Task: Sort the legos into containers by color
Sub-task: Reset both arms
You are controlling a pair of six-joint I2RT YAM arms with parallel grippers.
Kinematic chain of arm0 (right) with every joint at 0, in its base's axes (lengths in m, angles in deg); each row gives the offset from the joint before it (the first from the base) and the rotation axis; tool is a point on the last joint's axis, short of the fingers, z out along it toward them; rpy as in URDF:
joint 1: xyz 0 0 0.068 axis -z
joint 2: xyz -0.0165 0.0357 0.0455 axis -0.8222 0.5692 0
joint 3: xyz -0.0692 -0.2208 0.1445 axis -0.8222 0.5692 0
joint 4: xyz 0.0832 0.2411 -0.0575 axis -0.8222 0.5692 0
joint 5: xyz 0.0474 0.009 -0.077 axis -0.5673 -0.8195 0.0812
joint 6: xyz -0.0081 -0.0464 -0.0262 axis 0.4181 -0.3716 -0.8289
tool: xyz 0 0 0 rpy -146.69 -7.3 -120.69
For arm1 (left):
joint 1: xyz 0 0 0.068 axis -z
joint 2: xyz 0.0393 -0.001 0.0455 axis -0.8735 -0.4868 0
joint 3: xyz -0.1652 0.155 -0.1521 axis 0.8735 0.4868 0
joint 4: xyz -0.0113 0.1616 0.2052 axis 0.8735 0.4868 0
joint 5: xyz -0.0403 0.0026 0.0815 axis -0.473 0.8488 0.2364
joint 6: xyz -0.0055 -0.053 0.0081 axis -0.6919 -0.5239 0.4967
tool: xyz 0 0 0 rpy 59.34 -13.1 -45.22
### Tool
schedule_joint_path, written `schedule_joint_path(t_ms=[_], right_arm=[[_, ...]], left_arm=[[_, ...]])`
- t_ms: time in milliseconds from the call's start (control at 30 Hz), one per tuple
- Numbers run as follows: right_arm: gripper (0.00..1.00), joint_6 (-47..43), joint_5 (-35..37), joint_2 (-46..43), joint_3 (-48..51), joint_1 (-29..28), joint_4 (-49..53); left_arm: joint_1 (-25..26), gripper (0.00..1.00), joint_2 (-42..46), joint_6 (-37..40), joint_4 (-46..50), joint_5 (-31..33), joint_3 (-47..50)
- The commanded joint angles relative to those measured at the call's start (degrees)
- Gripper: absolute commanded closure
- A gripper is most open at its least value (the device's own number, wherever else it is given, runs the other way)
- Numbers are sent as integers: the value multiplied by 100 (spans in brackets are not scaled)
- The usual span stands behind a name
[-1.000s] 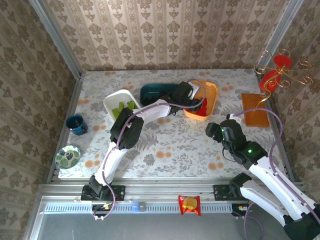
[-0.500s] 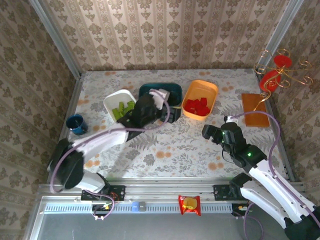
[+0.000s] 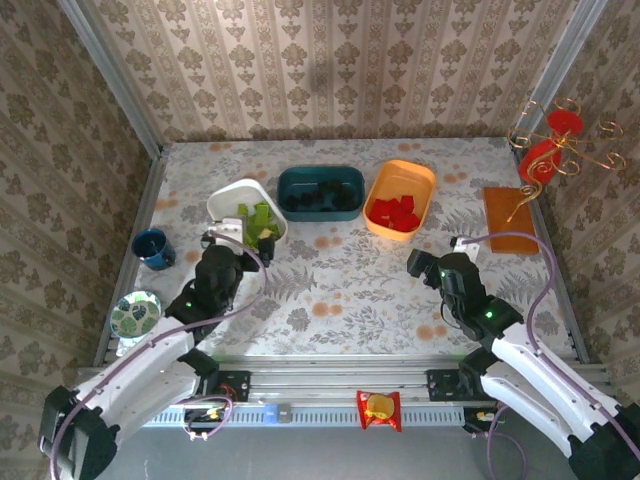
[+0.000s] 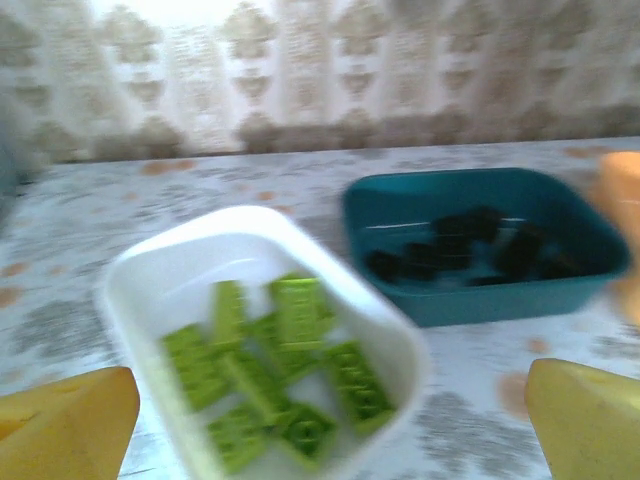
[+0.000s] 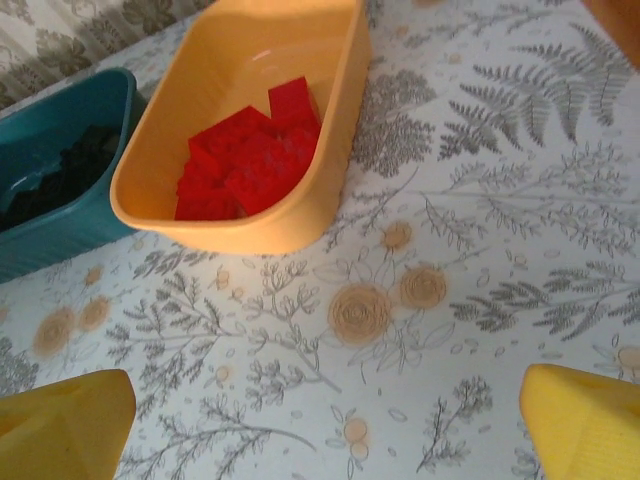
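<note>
Three filled containers (image 3: 320,172) lie beyond left gripper (image 3: 243,240) and right gripper (image 3: 435,258).

The white tray (image 4: 160,270), the dark teal tray (image 4: 470,300) and the orange tray (image 5: 250,225) are seen as smooth, slightly glossy plastic. The lime green legos (image 4: 300,310) and red legos (image 5: 250,165) are moulded in studded plastic, and the table (image 5: 480,200) is covered by a matt printed sheet.

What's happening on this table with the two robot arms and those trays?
Two robot arms are on a color-sorting job, and it looks finished. The green bricks lie in the white tray, black bricks in the teal tray, red bricks in the orange tray. The left gripper and right gripper both hang open and empty, short of the trays.
</note>
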Motion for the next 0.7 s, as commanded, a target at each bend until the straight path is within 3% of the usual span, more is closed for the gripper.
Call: schedule_joint_path(t_ms=[0, 133, 300, 600, 667], right_arm=[[0, -683, 573, 122, 59, 24, -725], [0, -830, 940, 185, 170, 59, -1115], [0, -789, 986, -114, 549, 160, -1476], [0, -804, 959, -406, 629, 305, -1297], [0, -830, 959, -402, 636, 310, -1284]], left_arm=[[-646, 0, -180, 492, -514, 424, -199], [-1606, 0, -1149, 1577, -313, -27, -892], [-2315, 0, -2025, 2032, -389, -745, -652], [-2555, 0, -3370, 1742, -3080, -1600, 181], [-2562, 0, -3556, 1835, -2908, -1716, 0]])
